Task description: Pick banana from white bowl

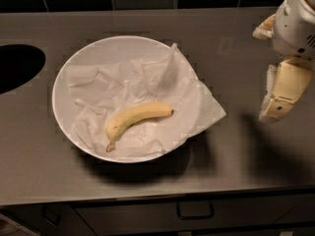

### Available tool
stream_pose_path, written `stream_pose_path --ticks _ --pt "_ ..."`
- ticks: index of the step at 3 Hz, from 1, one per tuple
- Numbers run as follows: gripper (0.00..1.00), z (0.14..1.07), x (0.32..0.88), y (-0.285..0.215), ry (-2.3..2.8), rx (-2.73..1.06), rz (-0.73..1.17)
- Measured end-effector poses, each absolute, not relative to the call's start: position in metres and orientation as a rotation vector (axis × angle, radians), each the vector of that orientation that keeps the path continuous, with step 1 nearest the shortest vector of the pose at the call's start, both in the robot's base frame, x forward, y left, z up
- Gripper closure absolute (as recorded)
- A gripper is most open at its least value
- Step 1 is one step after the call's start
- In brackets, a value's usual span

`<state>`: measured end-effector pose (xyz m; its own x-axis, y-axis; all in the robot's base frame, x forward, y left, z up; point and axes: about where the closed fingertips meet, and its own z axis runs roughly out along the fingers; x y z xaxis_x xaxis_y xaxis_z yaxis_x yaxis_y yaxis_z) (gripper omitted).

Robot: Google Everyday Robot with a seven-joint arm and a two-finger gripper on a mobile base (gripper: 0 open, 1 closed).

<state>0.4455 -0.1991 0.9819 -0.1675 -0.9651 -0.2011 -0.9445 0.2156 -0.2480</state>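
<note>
The banana (138, 118) is small, curved and yellow. It lies on crumpled white paper inside the white bowl (61, 77), toward the near side, with its brownish stem end at the lower left. The bowl stands on the dark grey counter. My gripper (265, 73) hangs above the counter to the right of the bowl, well apart from it. Its beige fingers (279, 88) are spread open and hold nothing.
The paper sheet (210, 107) sticks out over the bowl's right rim, above the counter (236, 151). A dark round opening (17, 65) is in the counter at the far left. Dark tiles run along the back, and a drawer with a handle (195, 210) sits below the front edge.
</note>
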Motion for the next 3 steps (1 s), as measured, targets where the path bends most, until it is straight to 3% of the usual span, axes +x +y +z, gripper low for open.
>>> stream_pose_path --ticks 2,3 --pt "0.00 1.004 0.460 -0.120 1.933 -2.041 -0.070" --pt "0.00 1.005 0.462 -0.113 1.912 -2.040 -0.071"
